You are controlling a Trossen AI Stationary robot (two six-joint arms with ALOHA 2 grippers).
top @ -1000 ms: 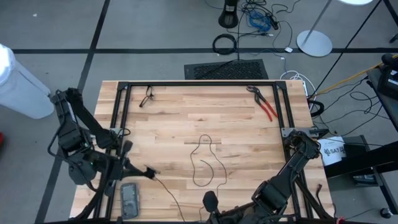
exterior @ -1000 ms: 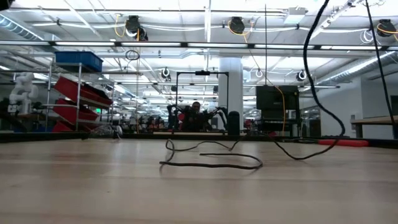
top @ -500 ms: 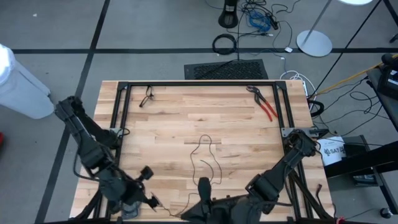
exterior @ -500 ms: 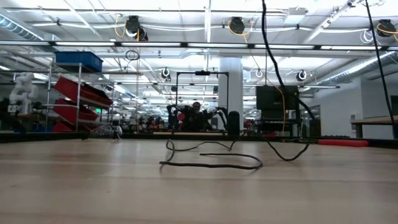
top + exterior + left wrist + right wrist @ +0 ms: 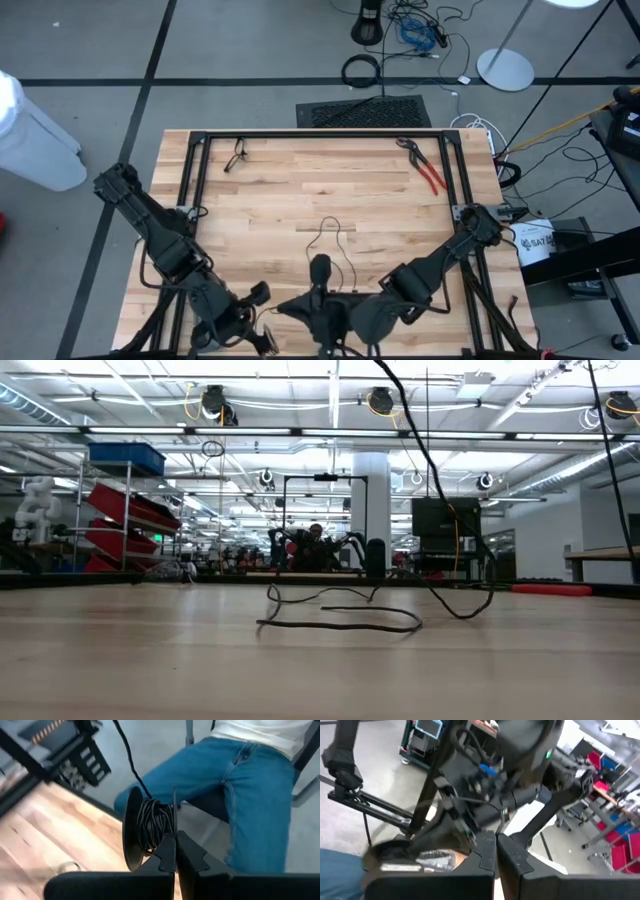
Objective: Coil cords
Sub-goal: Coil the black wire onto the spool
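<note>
The thin black cord lies in loose loops mid-table. One strand rises off the wood and leaves the low view at the top. More of the cord is wound on a small black spool. My left gripper is shut on that spool at the table's near edge, left of centre. My right gripper is shut. It hovers near the front edge, points at the left arm, and seems to pinch the cord. My left gripper pinches one thin flange of the spool between its two fingers, edge-on. The spool is clear of the table with its axis lying across the fingers. A strand leaves the winding and runs away upward. My right gripper is shut with a thin dark strand at its fingertips; the fingers hide the contact. It comes level from the table's right, and the cord hangs slack from there to the table.
Red-handled pliers lie at the far right and a small dark object at the far left. A grey device sits near the front left corner. A person in jeans sits just beyond the near edge. The black frame borders the table.
My left gripper has swung toward the near edge and to the right, dropped a little and rolled. My right gripper has gone toward the far edge and slightly toward the table's left. The cord's rising strand has swung left with it, while the loops on the table have stayed put.
</note>
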